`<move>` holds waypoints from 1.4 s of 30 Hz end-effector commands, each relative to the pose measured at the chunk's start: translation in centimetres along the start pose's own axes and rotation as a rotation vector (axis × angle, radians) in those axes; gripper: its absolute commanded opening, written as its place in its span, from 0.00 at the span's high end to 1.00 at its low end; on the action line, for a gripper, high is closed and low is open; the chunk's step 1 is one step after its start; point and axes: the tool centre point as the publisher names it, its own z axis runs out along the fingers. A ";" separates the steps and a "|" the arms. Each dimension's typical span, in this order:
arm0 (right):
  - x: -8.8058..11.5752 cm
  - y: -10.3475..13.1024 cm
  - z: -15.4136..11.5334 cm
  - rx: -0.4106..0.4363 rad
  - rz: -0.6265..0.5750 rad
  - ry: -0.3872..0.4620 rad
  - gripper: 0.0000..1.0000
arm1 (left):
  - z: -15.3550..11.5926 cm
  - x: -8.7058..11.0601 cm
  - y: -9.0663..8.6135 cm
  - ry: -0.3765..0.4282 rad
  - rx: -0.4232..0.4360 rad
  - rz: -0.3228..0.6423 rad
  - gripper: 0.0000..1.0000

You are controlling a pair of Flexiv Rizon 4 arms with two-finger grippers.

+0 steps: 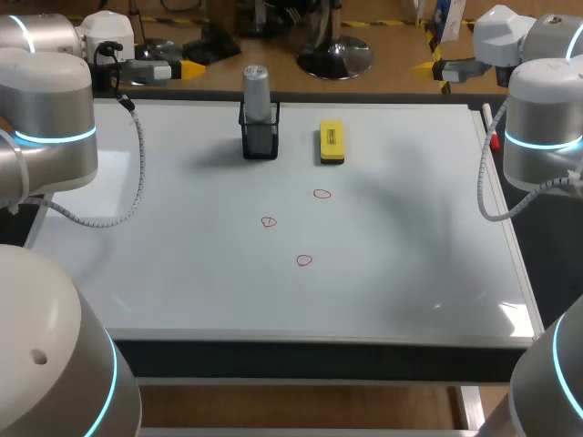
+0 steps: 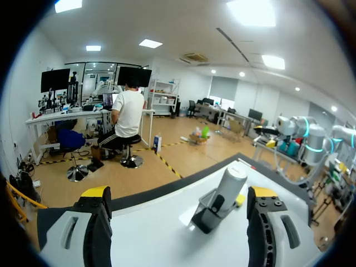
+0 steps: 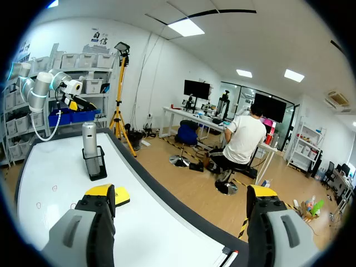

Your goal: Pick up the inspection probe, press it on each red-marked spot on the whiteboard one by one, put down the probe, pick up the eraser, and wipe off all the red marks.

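The inspection probe (image 1: 257, 89) is a stubby silver-grey cylinder standing upright in a black holder (image 1: 260, 138), near the far edge of the whiteboard (image 1: 182, 273) that covers most of the counter. It looks rigid and smooth, so probably a bit slippery, though its weight is hard to call from these views. The best grab is likely across the bare upper half above the holder, then a straight lift so the holder doesn't come along.

Just beside the holder, the yellow eraser (image 1: 332, 142) lies flat. It seems light and easy to pinch across its narrow width. Three small red marks (image 1: 268, 221) sit mid-board, nearer the robot and well apart from the probe.

The left pincer (image 2: 180, 194) hangs off the far left corner, fingers spread wide with nothing in them, and the probe is ahead toward its right finger. The right pincer (image 3: 181, 192) is likewise apart and empty at the far right. Nothing in the task looks started.
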 end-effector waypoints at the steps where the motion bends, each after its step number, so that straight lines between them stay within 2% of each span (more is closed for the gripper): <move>1: 0.0 0.0 0.0 0.000 0.000 0.001 0.00 | 0.0 0.0 0.0 0.000 0.001 0.000 0.00; 17: 0.0 0.0 0.0 0.000 0.000 0.001 0.00 | 0.1 0.1 0.0 0.008 -0.005 0.010 0.00; 25: 0.0 0.0 0.0 0.000 0.000 0.001 0.00 | 2.0 2.3 -0.3 0.195 -0.049 0.114 0.00; 34: 0.0 0.0 0.0 0.000 0.000 0.001 0.00 | 3.9 4.8 -0.4 0.409 -0.048 0.186 0.00; 42: 0.0 0.0 0.0 0.000 0.000 0.001 0.00 | 4.9 6.7 -0.4 0.561 -0.029 0.246 0.00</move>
